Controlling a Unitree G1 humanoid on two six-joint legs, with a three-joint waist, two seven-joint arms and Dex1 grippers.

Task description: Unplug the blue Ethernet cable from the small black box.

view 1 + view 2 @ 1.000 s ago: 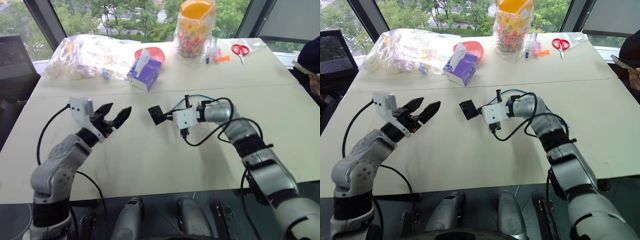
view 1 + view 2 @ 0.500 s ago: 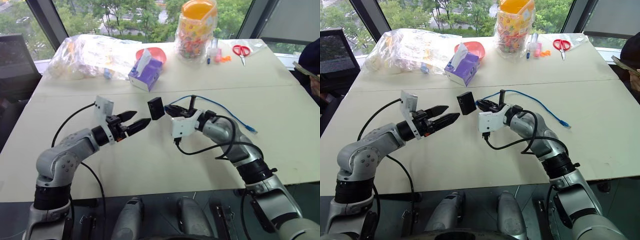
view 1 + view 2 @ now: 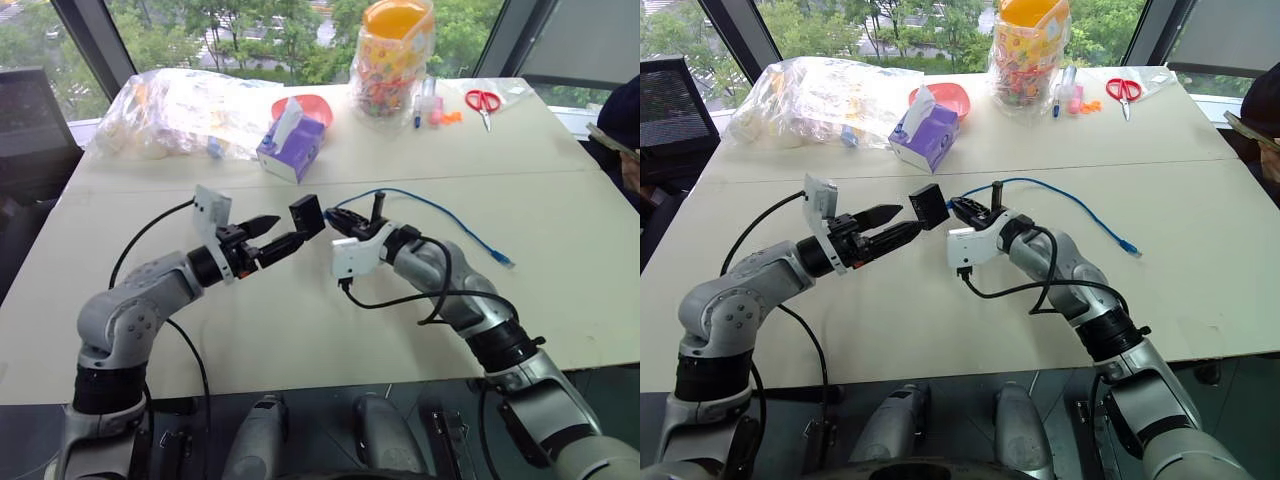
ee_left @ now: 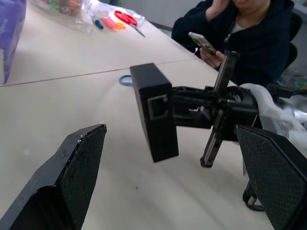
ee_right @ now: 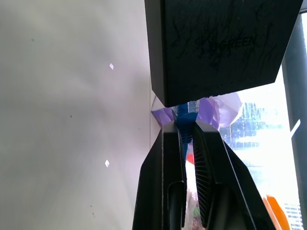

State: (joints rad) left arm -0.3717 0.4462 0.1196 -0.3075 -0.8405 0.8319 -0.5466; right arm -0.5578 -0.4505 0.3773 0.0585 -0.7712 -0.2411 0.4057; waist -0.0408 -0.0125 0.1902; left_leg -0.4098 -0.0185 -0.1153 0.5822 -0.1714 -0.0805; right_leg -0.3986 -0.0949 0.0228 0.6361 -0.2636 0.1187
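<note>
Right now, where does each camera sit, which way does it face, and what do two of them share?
Head eyes: look forward and down at the table; both arms show.
Left wrist: looks along the open left pincer at the small black box.
Right wrist: looks along the shut right pincer, pinching the blue Ethernet cable under the box.
Shared: both wrist views show the box.

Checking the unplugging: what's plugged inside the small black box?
The blue Ethernet cable enters the small black box, pinched by the right gripper. Its plug tip is hidden inside.
</note>
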